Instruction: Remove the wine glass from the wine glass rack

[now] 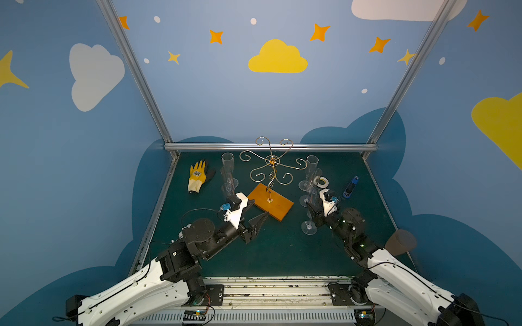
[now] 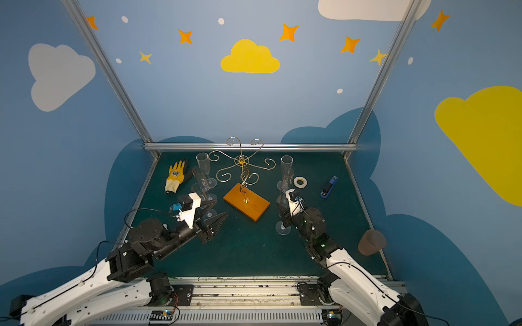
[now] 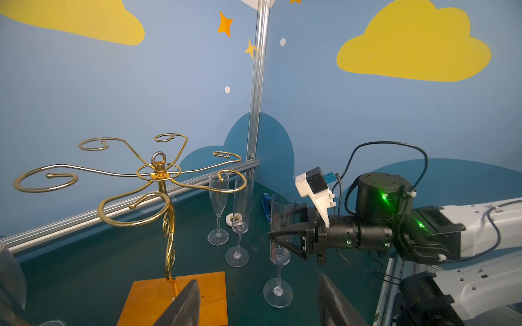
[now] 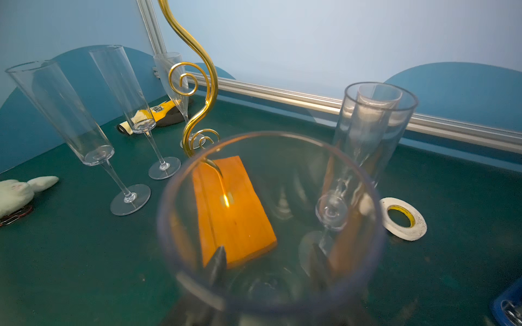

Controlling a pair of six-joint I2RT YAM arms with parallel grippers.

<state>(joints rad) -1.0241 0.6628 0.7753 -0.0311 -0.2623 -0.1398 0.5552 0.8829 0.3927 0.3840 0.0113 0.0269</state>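
Two jaws of the right gripper (image 3: pixel 282 227) clasp the bowl of a wine glass (image 3: pixel 281 204), its foot on the bench (image 1: pixel 268 248) right of the mid-bench wine glass rack (image 1: pixel 278 207). The left gripper (image 1: pixel 254 210) hangs open, holding nothing, beside the rack base's left corner.

Both top views look down from high in front toward the back wall (image 1: pixel 268 98). The left wrist camera faces the wine glass rack (image 3: pixel 158 169) from low; the right one peers through a close wine glass (image 4: pixel 271 225) at its base.
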